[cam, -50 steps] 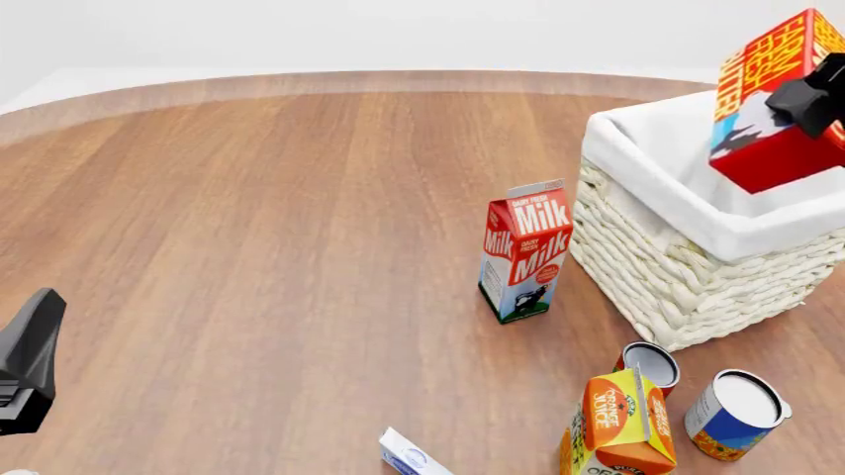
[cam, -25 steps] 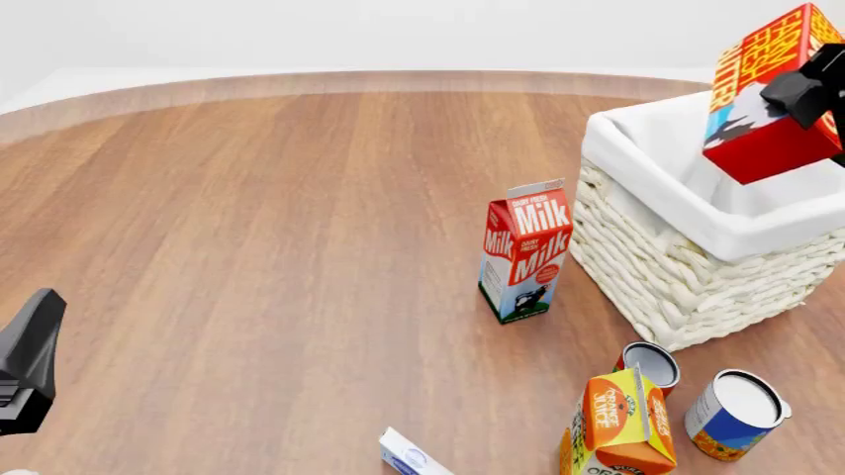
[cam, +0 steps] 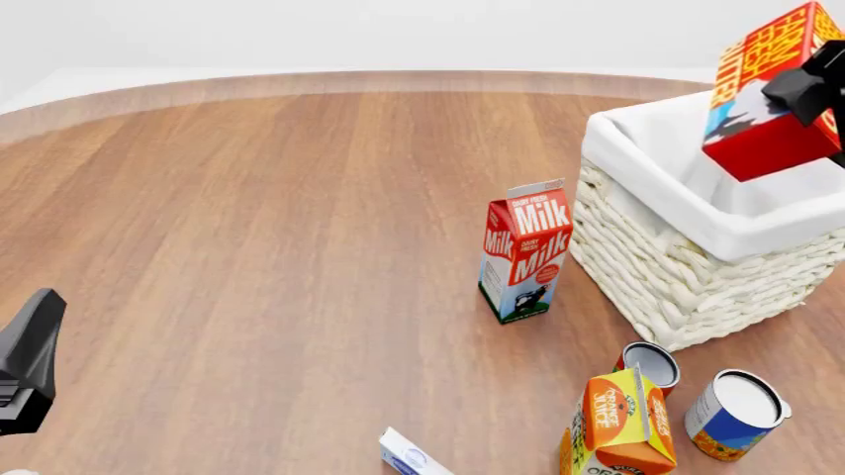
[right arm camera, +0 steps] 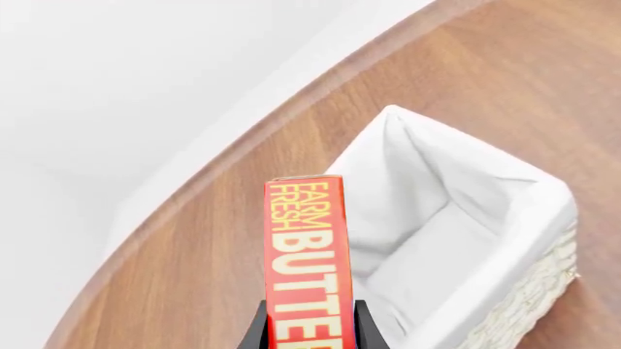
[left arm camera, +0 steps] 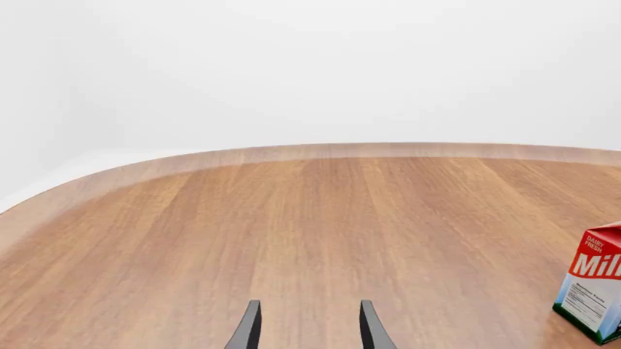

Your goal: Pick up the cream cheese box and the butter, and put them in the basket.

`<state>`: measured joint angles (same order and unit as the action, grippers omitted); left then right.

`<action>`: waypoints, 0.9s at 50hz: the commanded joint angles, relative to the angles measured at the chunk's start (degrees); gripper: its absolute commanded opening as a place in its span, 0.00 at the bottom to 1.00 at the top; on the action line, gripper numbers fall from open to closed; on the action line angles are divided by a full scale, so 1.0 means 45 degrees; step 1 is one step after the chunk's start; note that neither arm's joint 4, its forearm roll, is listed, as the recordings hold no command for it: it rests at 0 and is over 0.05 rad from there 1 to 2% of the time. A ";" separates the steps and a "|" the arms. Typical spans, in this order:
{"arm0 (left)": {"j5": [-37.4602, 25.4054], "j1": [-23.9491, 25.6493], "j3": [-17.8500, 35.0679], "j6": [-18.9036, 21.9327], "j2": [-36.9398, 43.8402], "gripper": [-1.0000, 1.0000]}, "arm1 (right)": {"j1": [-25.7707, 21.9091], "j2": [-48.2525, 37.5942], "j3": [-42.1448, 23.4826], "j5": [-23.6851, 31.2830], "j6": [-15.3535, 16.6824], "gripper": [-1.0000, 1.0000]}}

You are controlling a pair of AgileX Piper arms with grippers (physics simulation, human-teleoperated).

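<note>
The butter (cam: 773, 94) is held tilted in the air over the far-right part of the basket (cam: 687, 213), clear of the rim and the liner. The right tool (right arm camera: 308, 323) pinches it across its narrow faces; in the right wrist view the two fingers sit tight against the carton's sides with the lettered edge running away from the camera. That view looks along the carton into the open basket, whose white liner shows no contents in the visible part. Judgement: the carton is carried high so it passes over the rim, and the next need is to lower or release it above the opening.

The cream cheese box (cam: 412, 457) lies on the tabletop at the near edge of the front view, partly cut off, well apart from the basket. It is not yet picked.

The left tool (left arm camera: 305, 327) hangs low over bare tabletop at the near left, fingers spread with nothing between them.

A milk carton (cam: 525, 262) stands upright just left of the basket. Near right of it stand an orange juice carton (cam: 620, 421) and two cans (cam: 733, 414), near the cream cheese box, which may crowd that pick.
</note>
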<state>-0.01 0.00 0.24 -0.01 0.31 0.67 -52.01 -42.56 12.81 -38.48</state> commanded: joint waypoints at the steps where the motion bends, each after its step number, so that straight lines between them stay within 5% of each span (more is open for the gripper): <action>1: 0.0000 -0.0002 0.0000 0.0000 0.0000 1.00 | -0.0050 -0.0009 -0.0177 -0.0380 -0.0311 0.00; 24: 0.0000 -0.0002 0.0000 0.0000 0.0001 1.00 | 0.0390 -0.0355 -0.0897 0.0148 0.0141 0.00; 45: 0.0000 0.0000 0.0000 -0.0004 0.0001 1.00 | 0.0660 -0.1186 -0.0610 -0.0580 -0.0002 0.00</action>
<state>-0.01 -0.01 0.24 -0.01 0.31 3.39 -56.52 -44.92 11.90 -37.72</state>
